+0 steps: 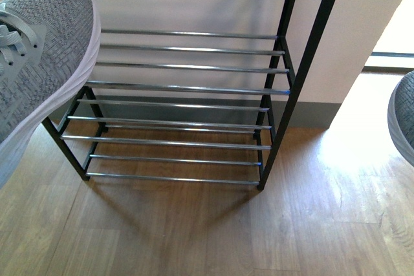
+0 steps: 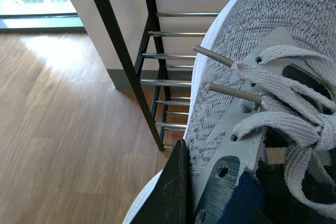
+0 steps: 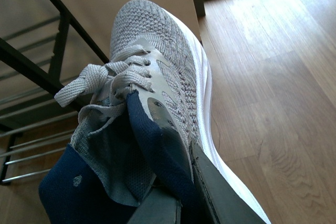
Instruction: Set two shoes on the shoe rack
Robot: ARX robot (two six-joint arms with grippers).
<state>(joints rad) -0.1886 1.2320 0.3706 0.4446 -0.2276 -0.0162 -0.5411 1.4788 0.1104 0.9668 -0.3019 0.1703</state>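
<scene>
Left shoe point(image 1: 39, 63) and right shoe point(image 3: 157, 61) up in air before shoe rack point(image 1: 187, 88).
Left gripper point(image 2: 205, 203) pinched on left shoe's collar; right gripper point(image 3: 184, 203) pinched on right shoe's collar.

Bright window daylight; glare washes floor point(image 1: 356, 140).

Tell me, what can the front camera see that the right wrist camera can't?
Only the front view shows the shoe rack across its full width, tier below tier, and the left shoe raised at its left side. Only the right wrist view shows the laces and navy lining of the right shoe, with the right gripper clamped on its upper edge. Both show the right shoe, part of the rack and the wooden floor.
</scene>
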